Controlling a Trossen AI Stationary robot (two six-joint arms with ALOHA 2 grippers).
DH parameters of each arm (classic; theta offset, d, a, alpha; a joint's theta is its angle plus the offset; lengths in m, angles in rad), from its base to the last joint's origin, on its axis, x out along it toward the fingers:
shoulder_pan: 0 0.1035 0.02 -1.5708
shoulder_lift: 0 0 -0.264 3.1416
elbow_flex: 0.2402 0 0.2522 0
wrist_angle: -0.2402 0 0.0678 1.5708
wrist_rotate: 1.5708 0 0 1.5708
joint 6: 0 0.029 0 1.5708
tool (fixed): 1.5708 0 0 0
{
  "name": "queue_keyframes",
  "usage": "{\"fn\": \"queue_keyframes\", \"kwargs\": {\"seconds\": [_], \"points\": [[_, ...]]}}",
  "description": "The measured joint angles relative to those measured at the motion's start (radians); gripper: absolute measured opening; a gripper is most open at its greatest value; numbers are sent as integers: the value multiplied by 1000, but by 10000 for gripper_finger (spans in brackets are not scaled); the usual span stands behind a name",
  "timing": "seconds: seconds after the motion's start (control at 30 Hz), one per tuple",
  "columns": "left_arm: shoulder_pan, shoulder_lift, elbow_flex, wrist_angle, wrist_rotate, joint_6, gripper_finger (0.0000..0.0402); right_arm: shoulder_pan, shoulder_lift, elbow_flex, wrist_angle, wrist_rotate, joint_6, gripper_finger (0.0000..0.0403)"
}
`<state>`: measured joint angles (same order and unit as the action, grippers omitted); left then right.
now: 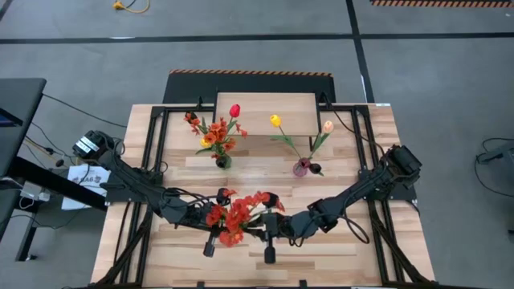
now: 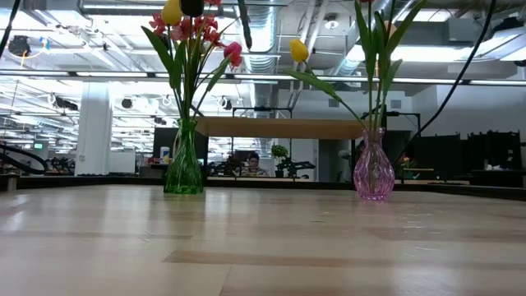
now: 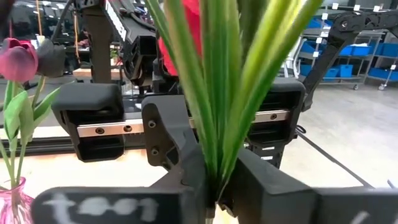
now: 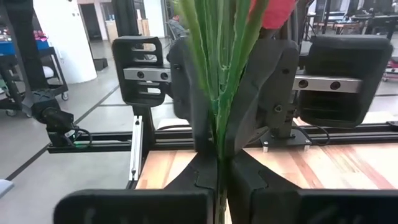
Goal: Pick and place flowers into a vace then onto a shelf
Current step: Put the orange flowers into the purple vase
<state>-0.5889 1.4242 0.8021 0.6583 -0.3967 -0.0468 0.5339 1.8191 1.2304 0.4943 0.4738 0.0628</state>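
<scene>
Both arms meet over the near middle of the slatted table [image 1: 353, 241], sharing one bunch of flowers [image 1: 234, 215] with red-orange blossoms and green stems. The left gripper [image 3: 214, 186] is starting to open around the stems, which rise straight up between its dark fingers [image 3: 180, 149]; the right gripper [image 4: 217, 168] faces it and pinches the same green stems between its fingers [image 4: 261, 93], so each wrist view shows the other gripper just behind the bundle. From above, the left gripper [image 1: 210, 233] and the right gripper [image 1: 271, 234] sit close together, with the blossoms spread between and slightly behind them. Farther back on the table stand two vases, well apart from the held bunch. The green vase [image 2: 184, 168] holds a filled arrangement [image 1: 215, 132] of a red tulip, yellow bloom and orange sprays. The pink vase [image 2: 374, 173] holds a yellow tulip [image 1: 275, 121], a cream tulip [image 1: 328, 127] and a dark one low by its mouth. Behind both vases is the shelf [image 1: 265, 112], its wood top bare; in the low view it [image 2: 279, 127] spans the gap between the two vases. Beyond the table a person [image 2: 253, 164] shows in the room.
</scene>
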Motion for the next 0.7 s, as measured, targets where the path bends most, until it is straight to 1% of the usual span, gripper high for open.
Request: {"fn": "queue_keyframes", "kwargs": {"seconds": [0.17,0.37,0.43,0.57,0.7], "points": [[-1,0,0,10,-31,0,103,-1,-1,0,1,3,-7,4],[-19,-7,0,3,-34,19,191,6,-16,0,-24,42,-9,2],[-32,-21,0,-3,-39,34,212,17,-33,1,-41,79,-10,1],[-62,-62,-1,-45,-77,44,237,55,-85,1,-109,161,-10,1],[-82,-110,-1,-108,-100,44,244,112,-141,1,-155,255,-24,1]]}}
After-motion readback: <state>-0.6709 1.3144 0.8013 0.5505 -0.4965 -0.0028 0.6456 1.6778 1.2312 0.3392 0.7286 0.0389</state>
